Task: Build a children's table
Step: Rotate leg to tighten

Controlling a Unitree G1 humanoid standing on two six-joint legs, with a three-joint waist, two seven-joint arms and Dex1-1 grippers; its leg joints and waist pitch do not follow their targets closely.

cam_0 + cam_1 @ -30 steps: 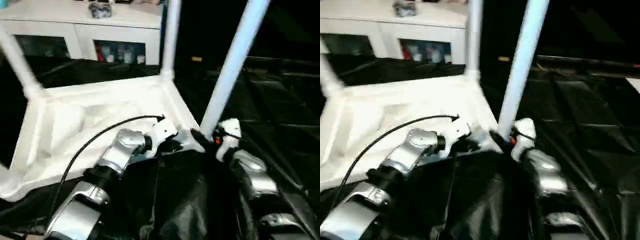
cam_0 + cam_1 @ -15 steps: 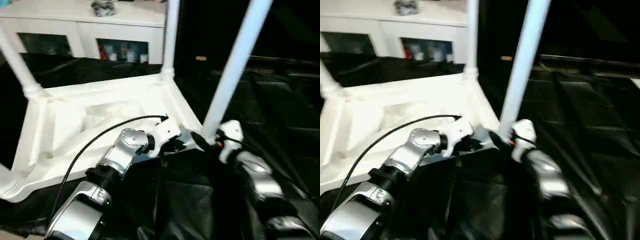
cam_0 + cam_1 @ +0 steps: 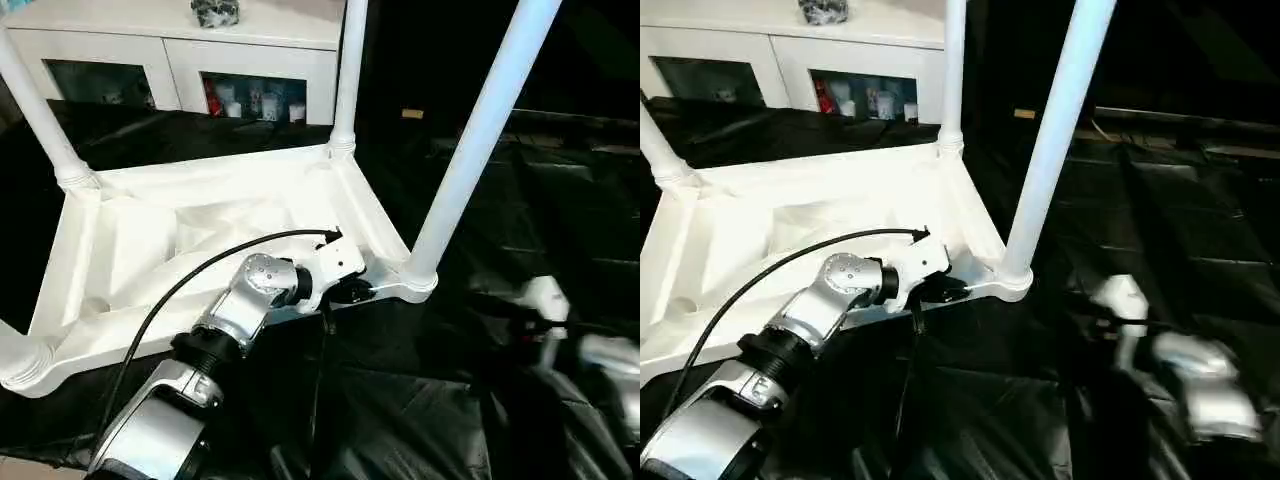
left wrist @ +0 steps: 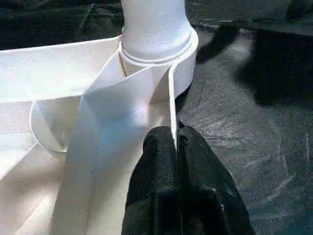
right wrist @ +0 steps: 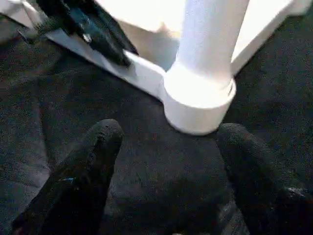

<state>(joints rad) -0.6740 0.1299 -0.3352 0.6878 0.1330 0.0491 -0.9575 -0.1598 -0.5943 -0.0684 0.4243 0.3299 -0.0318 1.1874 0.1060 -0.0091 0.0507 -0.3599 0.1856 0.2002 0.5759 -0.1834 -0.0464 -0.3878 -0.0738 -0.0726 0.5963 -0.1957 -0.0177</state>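
The white table top (image 3: 200, 240) lies upside down on a black sheet (image 3: 560, 200), its ribbed underside facing up. Tube legs stand upright in its round corner sockets. The nearest leg (image 3: 480, 140) rises from the corner socket (image 5: 198, 103) closest to the robot's right side. Another leg (image 3: 345, 75) stands at the far corner on that side, and a third leg (image 3: 35, 110) stands at the far left corner. At the near left corner a socket with a short stretch of a fourth leg (image 3: 20, 362) shows at the edge of the head views.

The left gripper (image 4: 175, 139) is clamped on the thin side rim (image 4: 172, 103) of the table top, just beside the nearest leg's socket. Its two black fingers (image 4: 159, 161) are pressed close together with the rim between them. A black cable (image 3: 200, 275) arcs over the left forearm (image 3: 240, 310).

The right gripper (image 5: 168, 132) is spread wide, its fingers (image 5: 100, 147) well apart and touching nothing. It hovers over the black sheet near the nearest leg's socket, apart from it.

Behind the table stands a white cabinet (image 3: 180, 50) with glass doors, and a small dark thing (image 3: 215, 12) rests on top of it.
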